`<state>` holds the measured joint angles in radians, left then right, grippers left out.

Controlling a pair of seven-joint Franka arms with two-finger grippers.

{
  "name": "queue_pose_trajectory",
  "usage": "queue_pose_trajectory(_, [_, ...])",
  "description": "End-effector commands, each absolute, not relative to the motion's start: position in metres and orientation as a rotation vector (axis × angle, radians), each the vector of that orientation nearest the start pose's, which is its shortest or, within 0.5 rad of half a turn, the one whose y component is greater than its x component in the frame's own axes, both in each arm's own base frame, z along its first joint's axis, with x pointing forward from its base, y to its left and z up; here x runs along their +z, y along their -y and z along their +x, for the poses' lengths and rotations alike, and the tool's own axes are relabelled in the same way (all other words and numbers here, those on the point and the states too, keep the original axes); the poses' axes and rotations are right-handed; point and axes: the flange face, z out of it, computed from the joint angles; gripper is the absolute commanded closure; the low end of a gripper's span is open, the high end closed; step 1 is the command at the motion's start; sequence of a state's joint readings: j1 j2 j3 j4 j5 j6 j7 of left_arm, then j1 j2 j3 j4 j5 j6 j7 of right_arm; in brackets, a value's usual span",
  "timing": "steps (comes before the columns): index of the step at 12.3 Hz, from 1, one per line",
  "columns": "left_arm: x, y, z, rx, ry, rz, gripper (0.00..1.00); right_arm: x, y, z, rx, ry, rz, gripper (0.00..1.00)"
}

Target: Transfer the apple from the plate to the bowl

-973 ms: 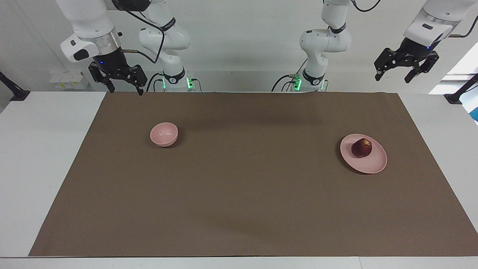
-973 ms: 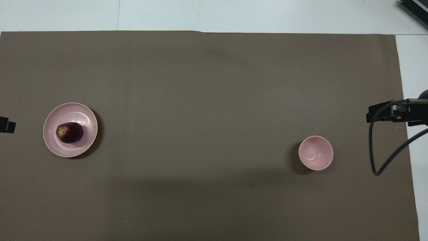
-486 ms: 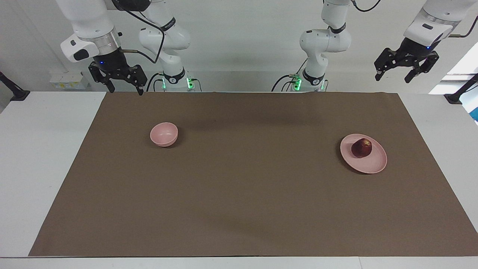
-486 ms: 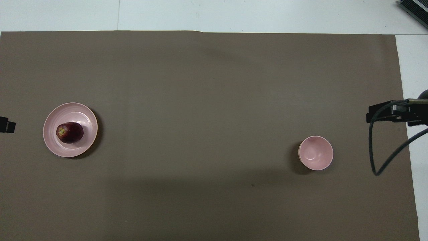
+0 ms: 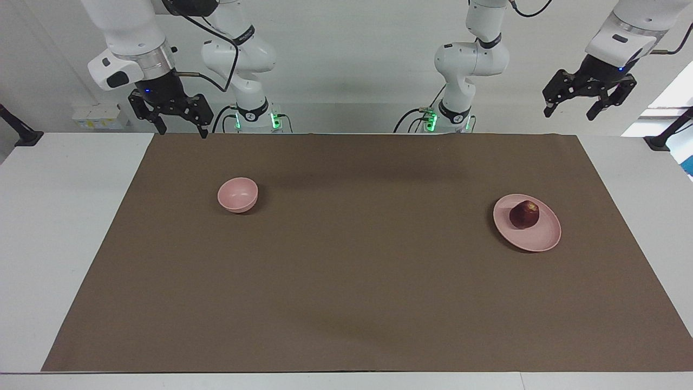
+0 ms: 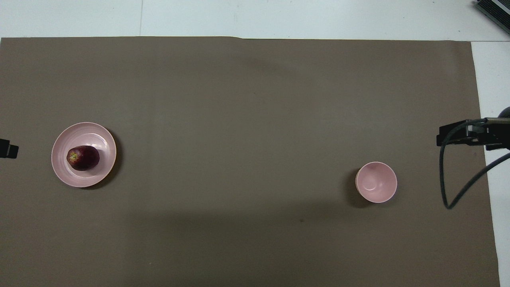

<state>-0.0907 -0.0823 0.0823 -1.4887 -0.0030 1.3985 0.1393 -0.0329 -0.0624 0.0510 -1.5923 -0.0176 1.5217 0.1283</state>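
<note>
The dark red apple (image 5: pixel 524 214) (image 6: pixel 83 158) lies on the flat pink plate (image 5: pixel 544 238) (image 6: pixel 101 137) toward the left arm's end of the table. The small deep pink bowl (image 5: pixel 237 194) (image 6: pixel 376 182) stands empty toward the right arm's end. My left gripper (image 5: pixel 568 115) (image 6: pixel 8 148) hangs high and open over the mat's end beside the plate, holding nothing. High up over the mat's edge beside the bowl, my right gripper (image 5: pixel 183 131) (image 6: pixel 458 137) is also open and holds nothing. Both arms wait.
A brown mat (image 5: pixel 346 281) (image 6: pixel 247 99) covers most of the white table (image 5: pixel 65 227). A black cable (image 6: pixel 450 191) loops down from the right gripper. Black clamp mounts (image 5: pixel 24 135) sit at the table's corners by the robots.
</note>
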Motion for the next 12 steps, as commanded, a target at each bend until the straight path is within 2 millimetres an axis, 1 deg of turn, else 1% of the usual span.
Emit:
queue_pose_trajectory(1, [0.6947, 0.0002, 0.5066, 0.01, -0.214, -3.131, 0.0, 0.6468, -0.0051, 0.5288, 0.017, -0.151, -3.134, 0.0])
queue_pose_trajectory(12, [0.6948, 0.0002, 0.5067, 0.008, -0.216, -3.131, 0.0, 0.6468, -0.0051, 0.5288, 0.017, -0.151, -3.134, 0.0])
